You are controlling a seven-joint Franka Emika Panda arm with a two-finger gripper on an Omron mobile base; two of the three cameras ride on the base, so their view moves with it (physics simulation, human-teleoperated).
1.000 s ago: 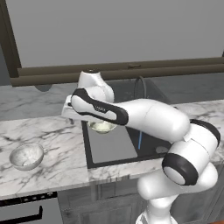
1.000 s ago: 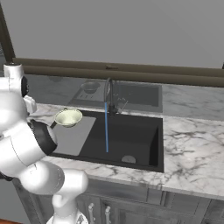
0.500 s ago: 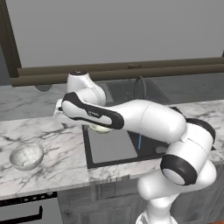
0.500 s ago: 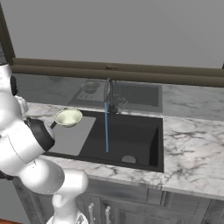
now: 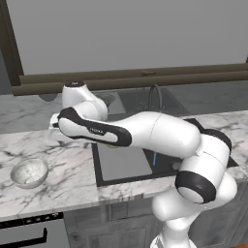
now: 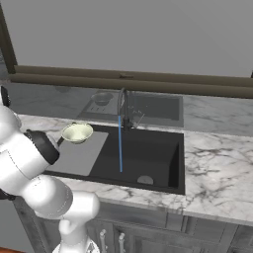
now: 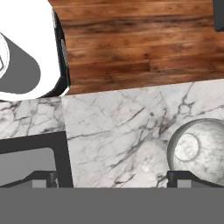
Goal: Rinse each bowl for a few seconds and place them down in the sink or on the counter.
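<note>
- Bowls, two. You have the speckled grey bowl [image 5: 30, 173] on the counter [image 5: 63, 169] left of the sink; the cream bowl [image 6: 77, 133] sits on the grey panel [image 6: 81, 152] at the sink's left end.
- Sink [image 6: 143, 155], one: black basin, with one tap [image 6: 121, 101] running a thin blue stream [image 6: 120, 143].
- Gripper [image 7: 113, 177], one: your jaws are spread wide and empty over the counter, both fingertips well clear of the speckled bowl.

Two bowls: one speckled grey-white bowl [image 5: 30, 173] on the tabletop [image 5: 68, 179], one pale cream bowl [image 6: 77, 133]. One black sink [image 6: 163, 170], one dark tap [image 6: 122, 106]. One water stream [image 6: 120, 143].
</note>
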